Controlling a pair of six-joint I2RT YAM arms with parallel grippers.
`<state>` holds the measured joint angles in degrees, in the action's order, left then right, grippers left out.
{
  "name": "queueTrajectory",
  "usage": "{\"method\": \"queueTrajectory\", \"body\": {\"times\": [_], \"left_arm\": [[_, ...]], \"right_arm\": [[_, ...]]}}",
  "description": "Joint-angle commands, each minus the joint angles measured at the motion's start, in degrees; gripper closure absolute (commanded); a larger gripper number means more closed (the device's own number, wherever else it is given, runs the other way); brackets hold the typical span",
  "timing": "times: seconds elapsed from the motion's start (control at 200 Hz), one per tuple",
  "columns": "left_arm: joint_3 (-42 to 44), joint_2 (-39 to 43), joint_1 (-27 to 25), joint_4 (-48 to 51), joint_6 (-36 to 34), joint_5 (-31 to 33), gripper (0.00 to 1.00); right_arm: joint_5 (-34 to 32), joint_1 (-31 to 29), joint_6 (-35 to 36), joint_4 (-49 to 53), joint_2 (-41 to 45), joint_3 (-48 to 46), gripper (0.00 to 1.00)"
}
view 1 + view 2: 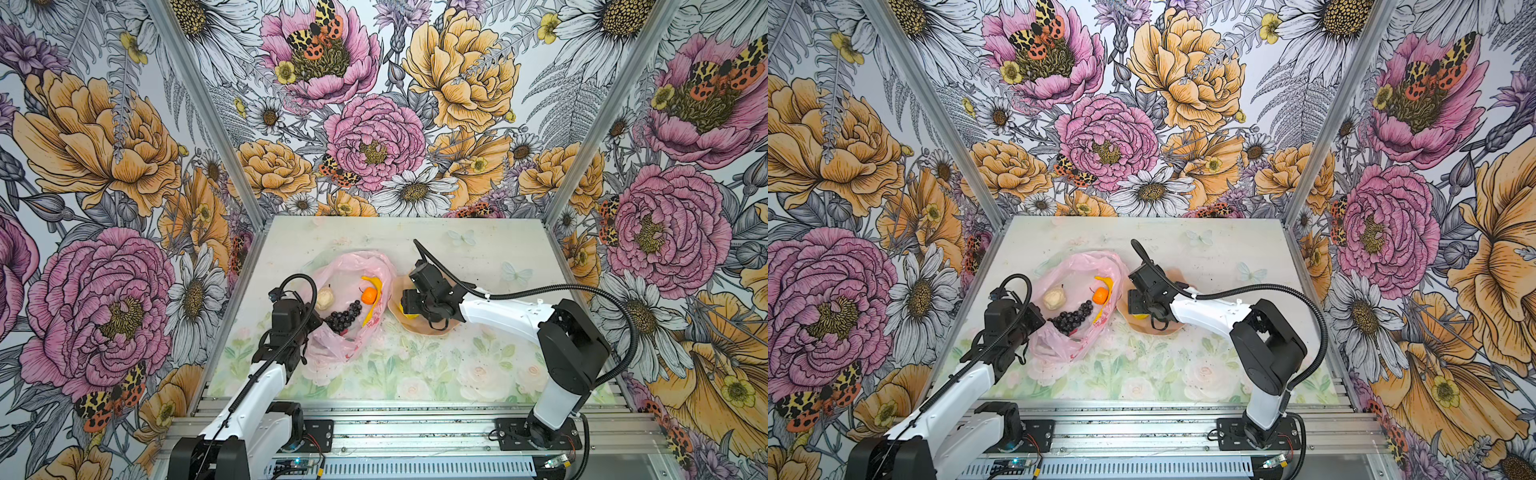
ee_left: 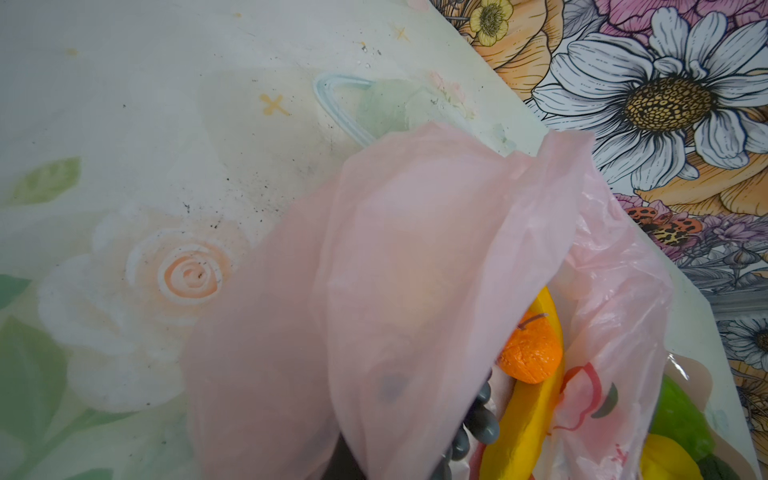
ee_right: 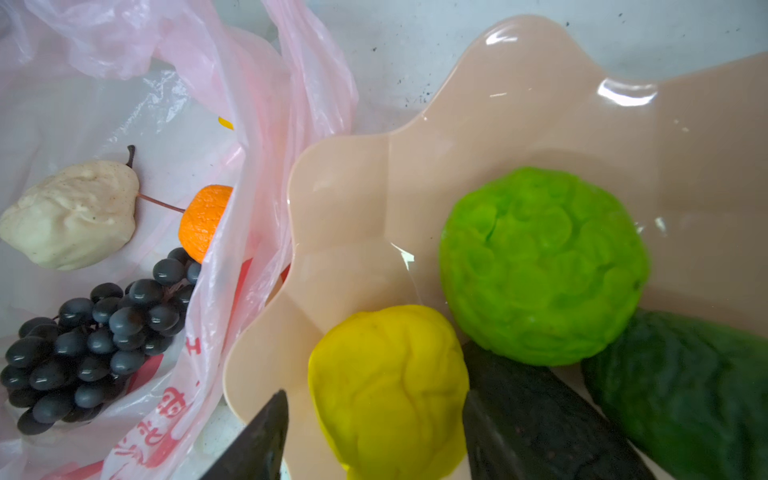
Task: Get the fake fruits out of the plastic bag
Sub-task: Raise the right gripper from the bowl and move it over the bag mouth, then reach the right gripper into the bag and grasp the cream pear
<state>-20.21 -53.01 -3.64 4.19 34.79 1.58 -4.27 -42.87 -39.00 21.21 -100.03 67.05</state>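
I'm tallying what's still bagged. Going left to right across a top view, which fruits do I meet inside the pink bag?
First the beige lumpy piece → grape bunch → orange. The banana overlaps the orange and comes last.

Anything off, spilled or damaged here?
Nothing spilled or damaged. One oddity: the bag hangs across the left wrist view, blocking much of it. Lemon, lime and avocado sit in the dish; banana, orange, grapes and beige piece lie in the bag.
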Motion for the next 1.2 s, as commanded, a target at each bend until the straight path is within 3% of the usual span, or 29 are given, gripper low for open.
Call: {"method": "queueTrajectory", "body": {"times": [0.0,0.375,0.465,0.826,0.956,1.196], "left_arm": [[-0.4,1.5,-1.4,4.1,3.4,-1.5,1.00],[0.8,12.6,-3.2,16.1,13.4,-0.8,1.00],[1.4,16.0,-5.5,19.8,15.0,2.1,1.00],[1.1,25.6,-6.3,29.3,16.1,9.0,1.00],[1.8,25.7,-4.3,30.1,16.2,7.8,1.00],[2.5,24.9,0.3,30.6,14.0,6.1,1.00]], "right_arm": [[-1.6,0.4,1.1,0.0,-0.3,1.7,0.33],[-2.2,-2.2,0.1,-0.3,4.4,3.6,0.32],[-2.8,-6.4,0.1,-0.7,3.1,6.5,0.32],[5.2,-12.4,-0.2,-6.7,-12.6,21.4,0.31],[8.5,-13.1,-1.7,-7.2,-19.2,27.1,0.31],[7.8,-13.6,-7.7,-7.8,-26.7,32.6,0.30]]}}
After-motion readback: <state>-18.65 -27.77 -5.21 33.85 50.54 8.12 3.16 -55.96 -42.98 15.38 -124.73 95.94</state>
